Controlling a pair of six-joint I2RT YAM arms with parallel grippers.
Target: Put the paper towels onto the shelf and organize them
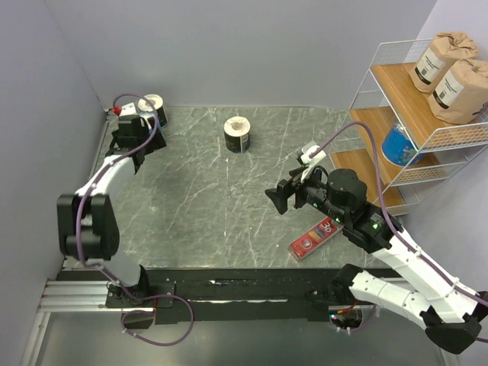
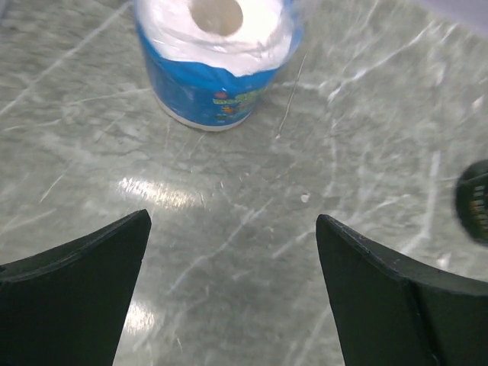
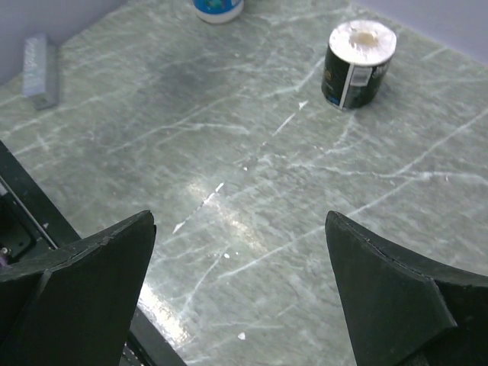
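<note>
The shelf [image 1: 364, 122] stands at the right, a white wire rack with stepped wooden tiers. Two brown paper towels [image 1: 446, 59] [image 1: 465, 90] sit on its top tier and a blue one [image 1: 398, 143] on the middle tier. A black roll with a white top [image 1: 238, 134] [image 3: 358, 53] stands upright mid-table. Another blue roll [image 1: 155, 107] [image 2: 217, 61] [image 3: 219, 8] stands in the far left corner. My left gripper [image 1: 136, 120] [image 2: 232, 221] is open just short of it, with nothing between its fingers. My right gripper [image 1: 276, 200] [image 3: 240, 221] hangs open and empty over the table, facing left.
A flat red box [image 1: 315, 238] lies near the right arm, close to the front edge. A small grey block [image 3: 40, 72] lies by the left wall. A dark round object [image 2: 476, 202] is cut off at the edge of the left wrist view. Walls close the left and back.
</note>
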